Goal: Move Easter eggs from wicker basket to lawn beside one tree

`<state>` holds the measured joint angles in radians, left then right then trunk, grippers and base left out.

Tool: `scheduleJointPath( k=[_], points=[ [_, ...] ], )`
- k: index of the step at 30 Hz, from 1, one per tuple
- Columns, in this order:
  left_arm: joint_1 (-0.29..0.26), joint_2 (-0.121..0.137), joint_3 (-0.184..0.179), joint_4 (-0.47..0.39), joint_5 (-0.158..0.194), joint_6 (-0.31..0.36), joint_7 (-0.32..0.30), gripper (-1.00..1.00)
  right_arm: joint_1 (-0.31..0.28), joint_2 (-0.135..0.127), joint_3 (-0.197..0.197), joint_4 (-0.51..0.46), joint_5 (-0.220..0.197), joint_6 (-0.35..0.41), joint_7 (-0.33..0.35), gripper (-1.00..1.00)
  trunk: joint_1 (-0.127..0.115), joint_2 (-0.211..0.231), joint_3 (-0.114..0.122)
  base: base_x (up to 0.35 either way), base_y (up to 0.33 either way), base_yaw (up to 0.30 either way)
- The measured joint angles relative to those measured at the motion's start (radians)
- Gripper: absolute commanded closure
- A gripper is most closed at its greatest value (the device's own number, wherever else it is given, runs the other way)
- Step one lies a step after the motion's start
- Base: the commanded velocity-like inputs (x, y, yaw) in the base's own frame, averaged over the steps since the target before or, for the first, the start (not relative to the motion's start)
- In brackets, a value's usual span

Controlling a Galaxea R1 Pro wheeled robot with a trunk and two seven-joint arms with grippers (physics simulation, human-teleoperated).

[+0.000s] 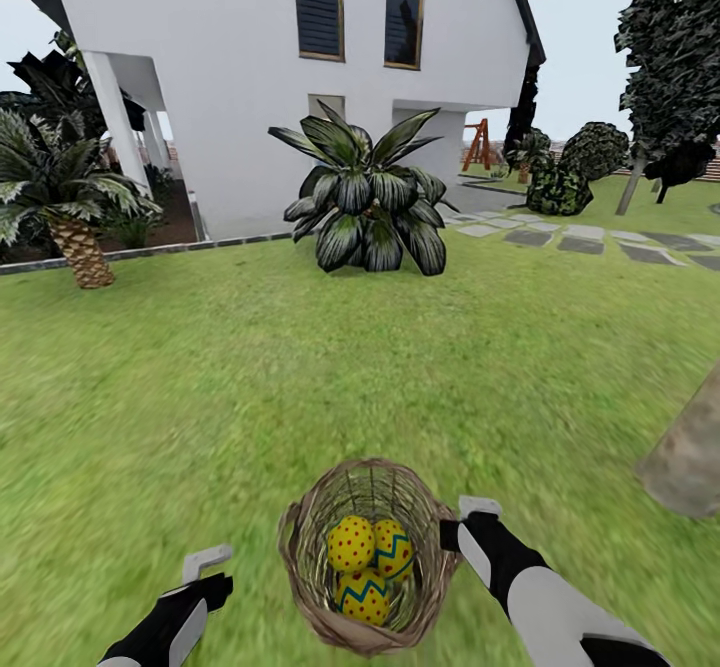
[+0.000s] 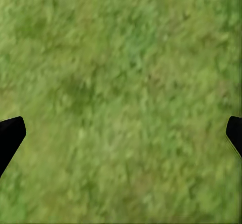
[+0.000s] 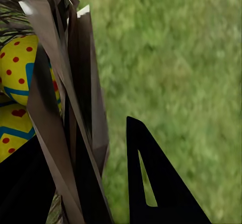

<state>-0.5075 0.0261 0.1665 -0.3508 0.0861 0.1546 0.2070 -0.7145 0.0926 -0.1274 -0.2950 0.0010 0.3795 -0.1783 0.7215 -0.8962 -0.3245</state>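
From my remote station, the nearest items in the head view are the two arms, low at the frame's bottom edge. I see the left tool [image 1: 205, 572] over bare lawn [image 1: 200, 387], left of the wicker basket [image 1: 300, 547] and apart from it. In the left wrist view its two dark fingertips [image 2: 10, 136] sit at opposite edges of the picture with grass between them: the jaws stand wide apart and hold nothing.

The wicker basket is up off the lawn, between the two arms. All three Easter eggs [image 1: 368, 569] lie inside it, packed against one another.

The right tool [image 1: 462, 524] is at the basket's right rim. In the right wrist view the basket's twig wall [image 3: 60, 108] runs between the fingers, with one dark finger [image 3: 151, 183] on the grass side and two eggs [image 3: 20, 68] visible past the wall. I cannot tell whether the jaws press on the rim.

Further right, the base of a grey-brown tree trunk [image 1: 690, 457] enters at the frame edge, near the basket. Beyond the lawn stand a palm [image 1: 60, 197], a broad-leaved shrub [image 1: 365, 197] and the white house [image 1: 240, 67].
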Motion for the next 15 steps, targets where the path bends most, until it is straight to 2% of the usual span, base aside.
scheduleJointPath(
  k=[15],
  points=[
    [0.000,0.000,0.000,0.001,0.000,0.000,0.000,-1.00,0.000,0.000,0.000,0.000,-0.002,0.000,0.000,1.00,0.000,0.000,0.000,0.341,0.000,-0.038]
  ],
)
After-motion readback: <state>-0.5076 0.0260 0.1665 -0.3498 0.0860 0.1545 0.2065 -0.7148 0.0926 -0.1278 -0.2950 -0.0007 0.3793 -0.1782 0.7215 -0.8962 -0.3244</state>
